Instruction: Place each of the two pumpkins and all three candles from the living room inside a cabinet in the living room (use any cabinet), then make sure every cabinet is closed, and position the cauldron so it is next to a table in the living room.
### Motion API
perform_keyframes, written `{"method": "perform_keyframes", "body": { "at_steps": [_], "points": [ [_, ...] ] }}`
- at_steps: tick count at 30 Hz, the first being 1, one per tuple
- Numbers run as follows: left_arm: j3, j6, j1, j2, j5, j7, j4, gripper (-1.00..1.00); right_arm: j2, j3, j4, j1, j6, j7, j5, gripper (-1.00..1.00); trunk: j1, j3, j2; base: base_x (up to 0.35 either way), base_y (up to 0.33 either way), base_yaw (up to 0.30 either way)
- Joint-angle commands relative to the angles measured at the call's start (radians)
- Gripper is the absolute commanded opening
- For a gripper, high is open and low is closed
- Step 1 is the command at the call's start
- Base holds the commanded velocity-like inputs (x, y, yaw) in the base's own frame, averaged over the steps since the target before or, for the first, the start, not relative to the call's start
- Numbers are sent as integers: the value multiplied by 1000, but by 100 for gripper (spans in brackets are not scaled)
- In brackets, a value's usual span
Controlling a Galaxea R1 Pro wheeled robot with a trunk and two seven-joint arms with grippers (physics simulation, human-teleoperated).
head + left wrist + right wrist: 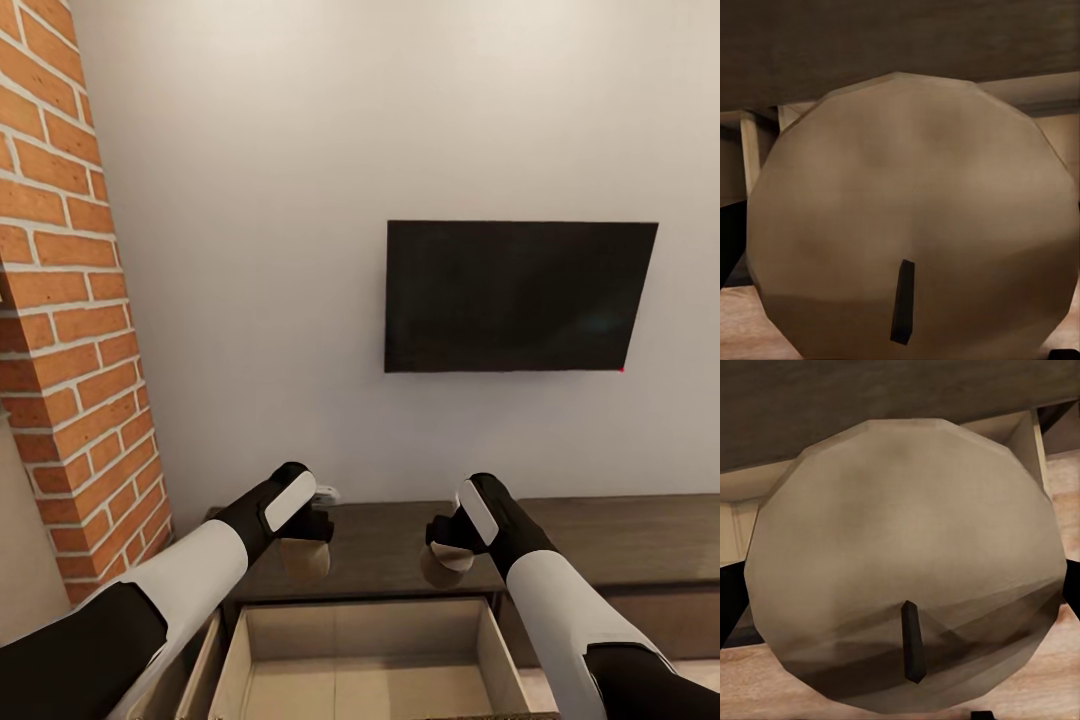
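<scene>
Open drawer (365,655) of the cabinet (600,540) lay bare below both arms, room to drop in. Cabinet top edge stood just behind. Brick chimney (70,300) crowded the left side. Each candle (911,217) (907,562) blocked its wrist camera's line.

1. A long, low, dark brown wooden cabinet (600,545) stood against the pale wall, below the black wall-mounted TV (518,296).
2. Its flat top showed bare wood; nothing could be seen resting directly on it.
3. One pull-out drawer with a pale wood interior (365,660) stood open at the front, its visible floor bare.
4. The cabinet's left end sat near the red brick chimney (70,330).
</scene>
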Motion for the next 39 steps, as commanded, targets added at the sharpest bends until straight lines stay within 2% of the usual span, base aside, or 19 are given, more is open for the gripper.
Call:
{"method": "perform_keyframes", "body": {
  "at_steps": [1,39],
  "points": [
    [-6,1,-1,1,10,9,-1,-100,0,-1,-1,-1,2,-10,-10,-100,4,-4,-8,0,0,0],
    [-7,-6,-1,0,8,7,1,-100,1,-1,2,-1,2,-7,-11,-100,150,-123,-274,0,0,0]
  ]
}}
